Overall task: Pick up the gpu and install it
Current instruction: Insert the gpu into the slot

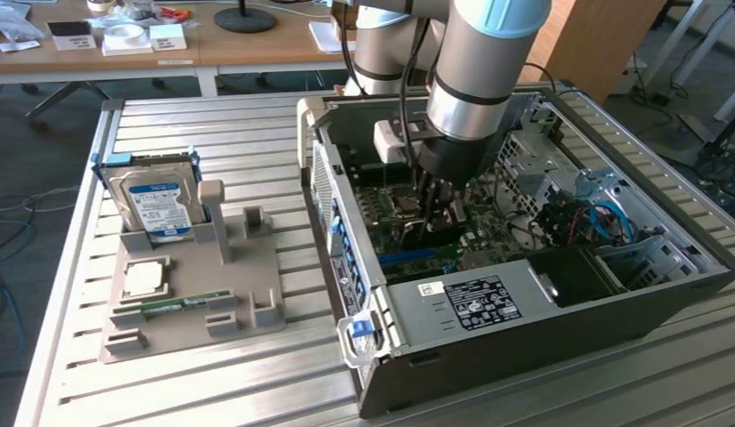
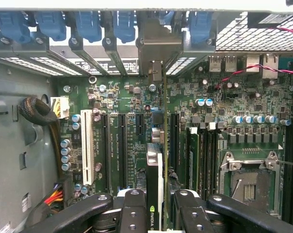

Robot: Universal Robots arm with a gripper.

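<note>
Nearest us, black gripper (image 2: 156, 213) fingers (image 2: 133, 211) pinch thin green gpu (image 2: 155, 165) edge-on, w/ silvery bracket, above motherboard (image 2: 137, 104) slots inside open metal PC case (image 1: 510, 351); we see hard drive (image 1: 157, 203) in grey tray (image 1: 243, 294) outside.

gpu (image 2: 156, 160) green/blk | hard drive (image 1: 155, 203) silver, blue-white label | motherboard (image 2: 137, 97) green

High exterior view; close wrist view inside case (image 1: 652, 302).
</note>
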